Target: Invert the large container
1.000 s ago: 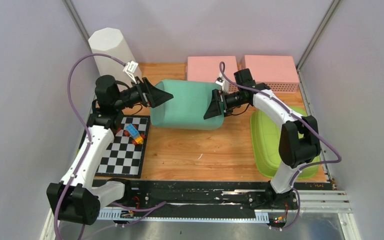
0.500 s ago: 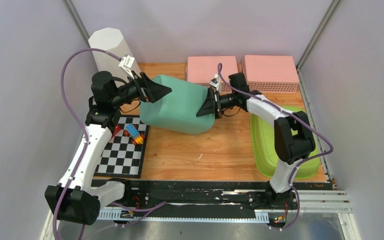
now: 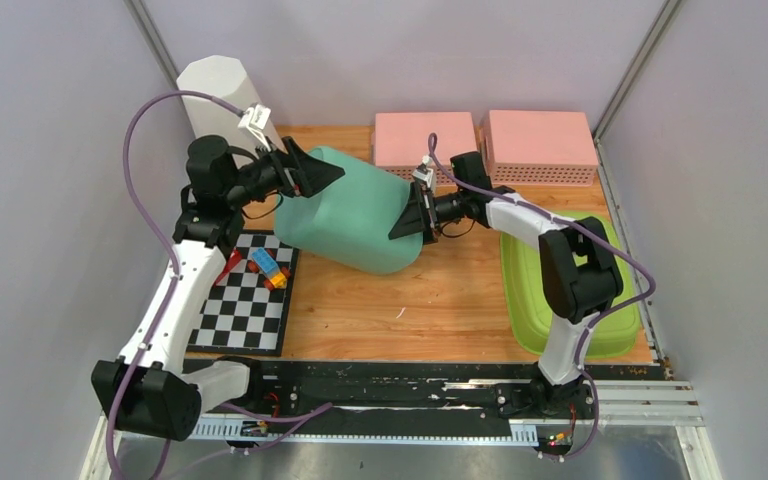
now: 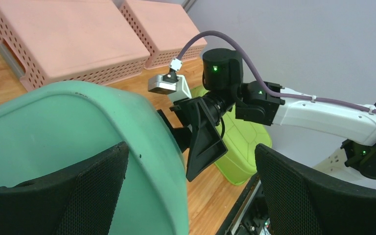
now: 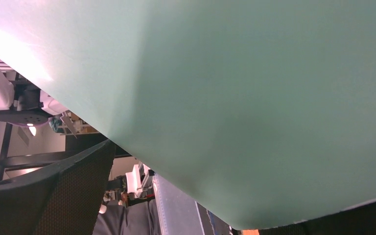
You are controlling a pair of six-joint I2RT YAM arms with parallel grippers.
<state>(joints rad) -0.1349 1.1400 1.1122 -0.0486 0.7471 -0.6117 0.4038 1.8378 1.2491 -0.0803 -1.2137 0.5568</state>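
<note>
My left arm reaches up and far over the checkered mat (image 3: 245, 305), elbow high, wrist turned right, so my left gripper (image 3: 310, 172) sits at the upper left corner of the large container (image 3: 350, 215). My fingers (image 4: 54, 196) there are spread wide. The container's rounded green edge lies between them in the left wrist view, but I cannot tell whether either pad presses on it.

My right arm folds back over the lime tray (image 3: 535, 290), its forearm pointing left, and my right gripper (image 3: 408, 218) lies against the container's right side with its fingers splayed apart, clamping nothing.

The container hangs tilted between my two grippers, above the wooden table (image 3: 440, 300) at centre far, its left end higher. I cannot see its opening or inside.

Two pink perforated baskets (image 3: 425, 138) stand at the far edge. Small toy blocks (image 3: 268, 265) lie on the mat's far right corner.

The right wrist view is almost all green wall, one finger (image 5: 54, 196) at lower left. My right arm covers part of the tray.
</note>
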